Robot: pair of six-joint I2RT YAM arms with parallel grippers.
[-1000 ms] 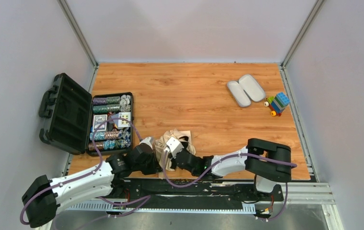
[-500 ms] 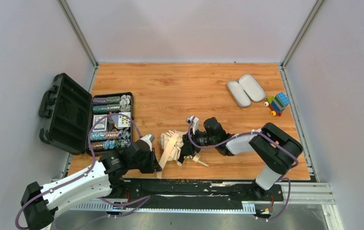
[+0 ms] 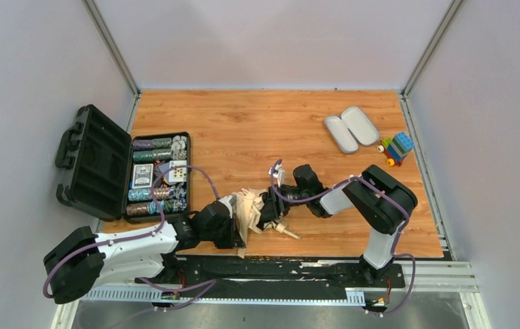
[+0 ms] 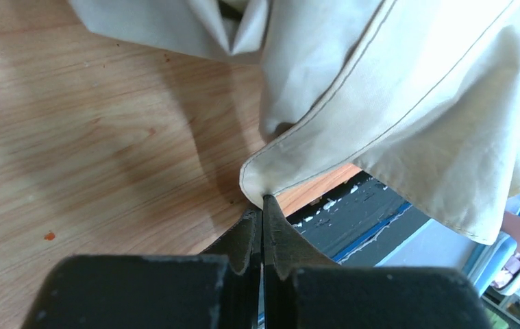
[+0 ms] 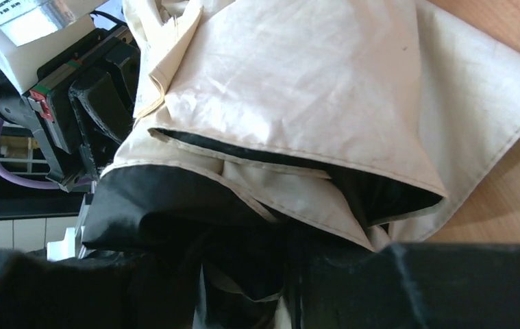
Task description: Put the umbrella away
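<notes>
The beige umbrella (image 3: pixel 249 204) lies crumpled near the table's front edge, its pale handle (image 3: pixel 286 230) sticking out to the right. My left gripper (image 3: pixel 235 229) is at its near-left side, shut, with a hemmed corner of the fabric (image 4: pixel 394 103) pinched at the fingertips (image 4: pixel 264 202). My right gripper (image 3: pixel 268 205) reaches in from the right, and its fingers are buried in the folds, partly open around the beige and black fabric (image 5: pixel 298 89). The left gripper's body also shows in the right wrist view (image 5: pixel 85 103).
An open black case of poker chips (image 3: pixel 157 178) stands at the left with its lid (image 3: pixel 92 161) laid back. A lilac-grey oval hard case (image 3: pixel 351 128), open, and a toy of coloured blocks (image 3: pixel 397 147) sit at the far right. The table's front edge (image 3: pixel 325 253) is close by.
The right arm has turned its wrist and now reaches into the umbrella from the right. The left gripper has moved right, close against the umbrella. The fabric is bunched tighter.
</notes>
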